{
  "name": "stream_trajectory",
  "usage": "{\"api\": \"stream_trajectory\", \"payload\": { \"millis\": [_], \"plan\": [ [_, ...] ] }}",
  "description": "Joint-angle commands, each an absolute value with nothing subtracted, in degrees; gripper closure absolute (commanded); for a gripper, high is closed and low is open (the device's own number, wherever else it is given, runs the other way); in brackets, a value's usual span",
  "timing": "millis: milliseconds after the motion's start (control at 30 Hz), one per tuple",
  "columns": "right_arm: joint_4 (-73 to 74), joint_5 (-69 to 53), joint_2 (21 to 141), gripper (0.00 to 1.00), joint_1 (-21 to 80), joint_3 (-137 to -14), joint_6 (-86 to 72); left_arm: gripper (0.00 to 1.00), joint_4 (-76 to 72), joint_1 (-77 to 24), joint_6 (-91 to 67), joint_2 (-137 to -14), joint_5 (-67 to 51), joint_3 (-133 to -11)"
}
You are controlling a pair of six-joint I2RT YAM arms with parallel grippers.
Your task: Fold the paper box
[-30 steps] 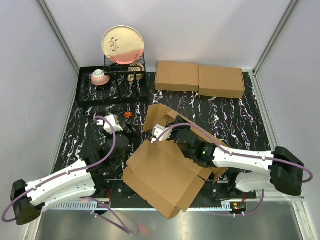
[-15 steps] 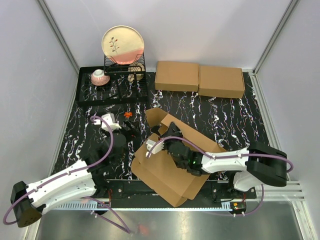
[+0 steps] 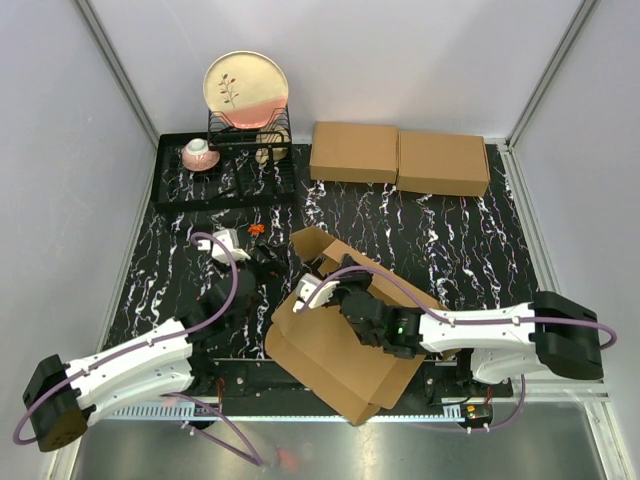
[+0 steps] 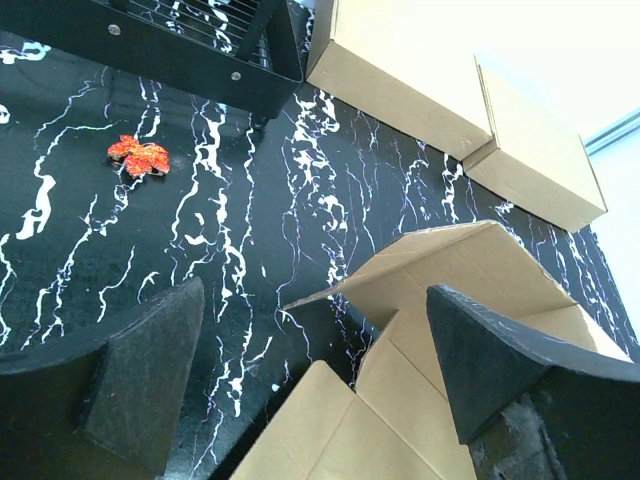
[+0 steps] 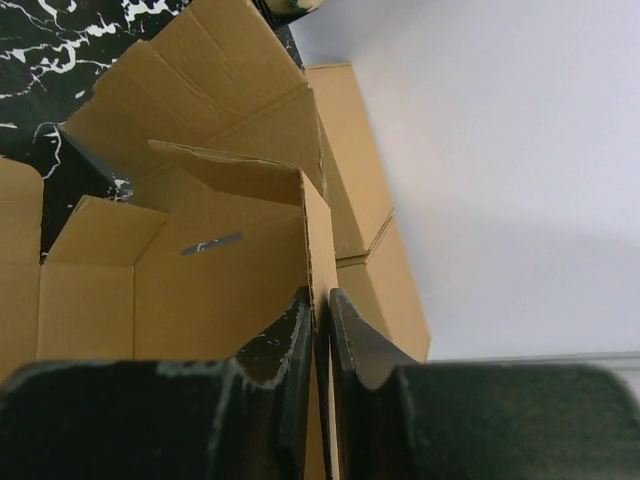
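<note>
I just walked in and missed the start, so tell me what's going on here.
Two robot arms are folding a cardboard box that lies part-open near the front of the table. The right gripper is pinched on the edge of one raised panel of it. The left gripper is wide open, holds nothing, and hangs beside the box's far-left flap. The box is only partly formed. Two flat boxes sit at the back, apart from both arms.
</note>
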State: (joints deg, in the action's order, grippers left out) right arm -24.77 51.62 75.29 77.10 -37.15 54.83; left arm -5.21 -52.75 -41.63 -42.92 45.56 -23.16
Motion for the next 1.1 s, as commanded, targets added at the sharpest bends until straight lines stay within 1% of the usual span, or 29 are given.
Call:
{"api": "stream_trajectory", "payload": {
  "millis": [0,133,267,433,533,700,833,967,1067],
  "plan": [
    [-15.7,51.1,71.3,0.82,77.4,-39.8,42.4,0.02,-14.7,-52.1,-40.9,-44.1,43.6,-21.1],
    [-13.7,49.9,70.9,0.82,76.8,-40.3,40.0,0.01,-19.9,-51.9,-38.5,-45.5,42.0,-19.8],
    [-13.2,49.5,70.9,0.82,76.7,-39.5,37.5,0.01,-30.8,-51.8,-34.8,-46.6,38.3,-16.6],
    [-11.7,49.3,70.8,0.82,76.2,-38.8,35.3,0.01,-46.4,-51.4,-30.1,-50.4,37.0,-11.3],
    [-12.0,49.0,70.5,0.82,75.9,-37.7,34.5,0.01,-53.6,-51.2,-27.8,-54.9,36.2,-9.6],
    [-12.1,48.4,69.3,0.82,75.4,-36.5,33.9,0.01,-60.2,-50.4,-24.4,-62.9,33.1,-9.9],
    [-12.1,48.2,68.9,0.82,75.3,-36.5,34.1,0.01,-72.0,-48.9,-21.2,-69.9,31.2,-8.9],
    [-12.0,47.9,68.8,0.82,75.1,-36.4,34.1,0.02,-74.4,-46.1,-22.1,-73.0,27.6,-9.3],
    [-12.2,47.6,68.6,0.83,75.1,-36.3,34.0,0.04,-76.5,-45.4,-20.8,-76.2,24.3,-10.4]
  ]
}}
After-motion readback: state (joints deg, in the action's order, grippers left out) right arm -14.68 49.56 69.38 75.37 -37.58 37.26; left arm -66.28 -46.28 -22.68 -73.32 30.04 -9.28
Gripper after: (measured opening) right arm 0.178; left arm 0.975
